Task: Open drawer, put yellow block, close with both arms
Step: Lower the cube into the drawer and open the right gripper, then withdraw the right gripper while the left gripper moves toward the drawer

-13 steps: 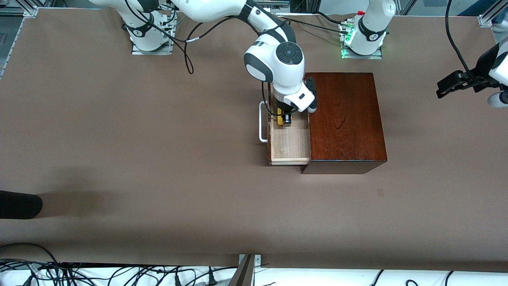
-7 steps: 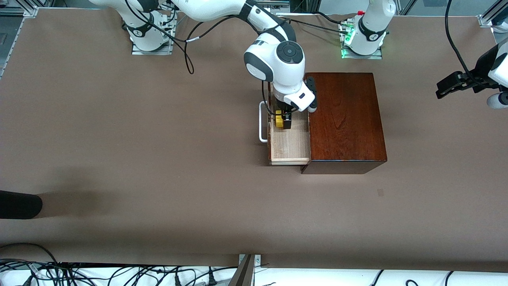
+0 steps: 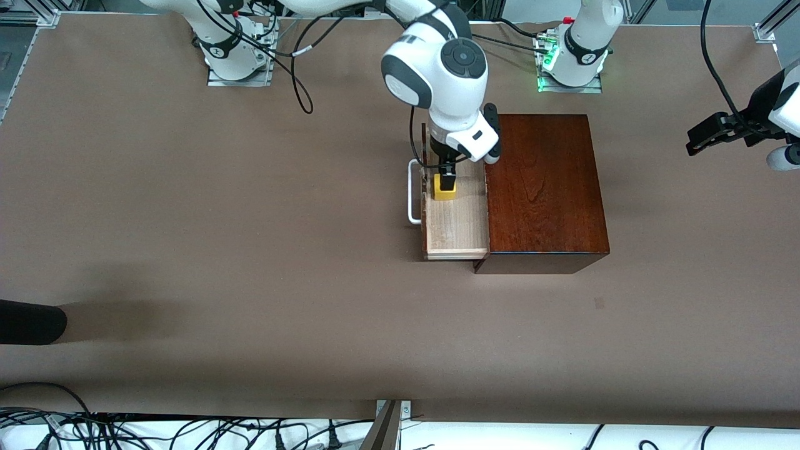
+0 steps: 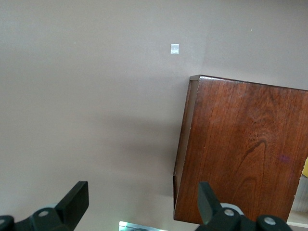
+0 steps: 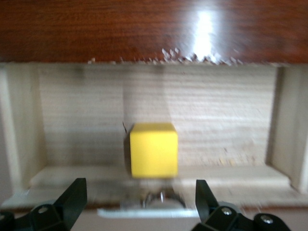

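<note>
Even overhead light; glare on box top point(image 5: 202, 24); right wrist view blurred.

This is a robotics lab. Two white robot arms with dark grey joints are bolted by metal base plates point(image 3: 239, 76) to a wide bench point(image 3: 187, 219) covered in plain brown sheet. One base point(image 3: 572, 62) carries a glowing green status light. Aluminium framing profiles point(image 3: 37, 12) stand at the bench corners, black cables point(image 3: 294, 75) trail from the arms, and a tangle of power leads point(image 3: 94, 431) lies along the edge below. The bench carries only a mahogany-coloured box point(image 3: 544, 187), laid out as a test piece.
</note>
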### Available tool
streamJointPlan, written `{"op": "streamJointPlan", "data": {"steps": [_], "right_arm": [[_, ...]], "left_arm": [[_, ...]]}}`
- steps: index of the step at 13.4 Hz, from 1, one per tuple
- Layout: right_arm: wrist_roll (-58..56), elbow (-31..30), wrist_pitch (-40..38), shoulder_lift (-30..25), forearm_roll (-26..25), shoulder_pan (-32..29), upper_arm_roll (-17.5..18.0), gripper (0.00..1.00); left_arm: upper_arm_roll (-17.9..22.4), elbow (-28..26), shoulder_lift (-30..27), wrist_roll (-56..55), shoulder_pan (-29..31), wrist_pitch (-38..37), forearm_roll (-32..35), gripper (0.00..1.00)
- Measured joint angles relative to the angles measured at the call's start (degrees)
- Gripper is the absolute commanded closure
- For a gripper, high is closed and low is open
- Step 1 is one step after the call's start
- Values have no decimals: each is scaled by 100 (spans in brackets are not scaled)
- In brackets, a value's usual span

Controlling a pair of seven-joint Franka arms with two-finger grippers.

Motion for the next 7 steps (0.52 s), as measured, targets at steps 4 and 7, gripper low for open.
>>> {"op": "streamJointPlan", "data": {"steps": [4, 7], "right_arm": [[5, 8, -505, -366, 83, -561, -36, 0], [7, 8, -796, -510, 83, -875, -175, 0]], "left_arm": [[-43, 1, 16, 0, -74, 3, 0, 0], [-59, 31, 42, -38, -125, 28, 0, 0]]}}
